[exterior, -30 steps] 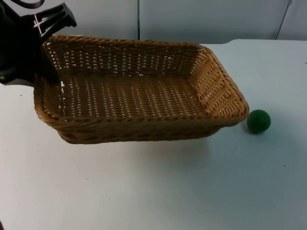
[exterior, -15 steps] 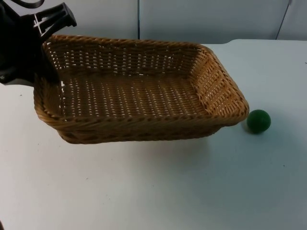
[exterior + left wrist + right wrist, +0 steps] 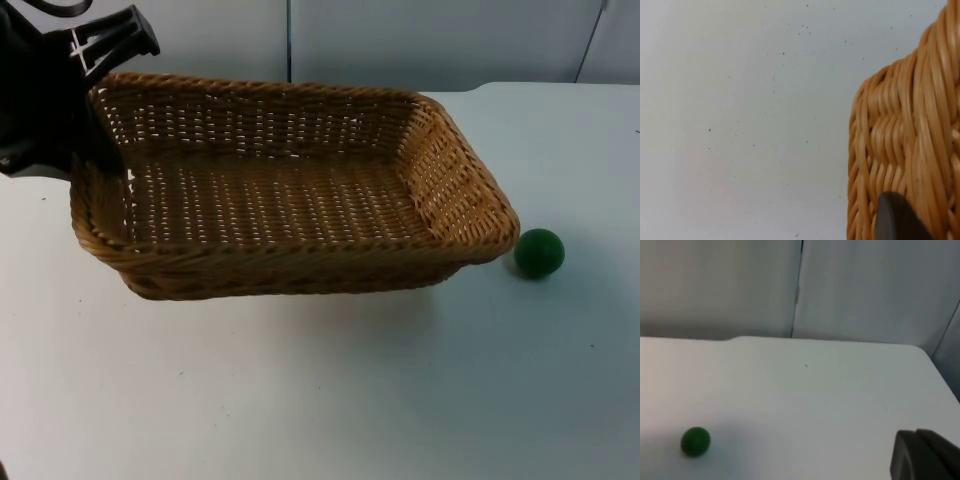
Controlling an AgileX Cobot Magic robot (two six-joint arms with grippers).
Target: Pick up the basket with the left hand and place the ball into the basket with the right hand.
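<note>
White table top (image 3: pixel 300 400), faintly speckled, grey partition wall (image 3: pixel 420 40) behind, perhaps panelled

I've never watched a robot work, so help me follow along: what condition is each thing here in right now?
basket: upright, nothing inside, its left end at the left gripper; the shadow under it suggests it may be raised.
ball: on the table, outside the basket, just off its right corner, untouched.
left gripper: at the basket's left rim, a fingertip against the weave.
right gripper: waiting away from the ball, holding nothing.
</note>
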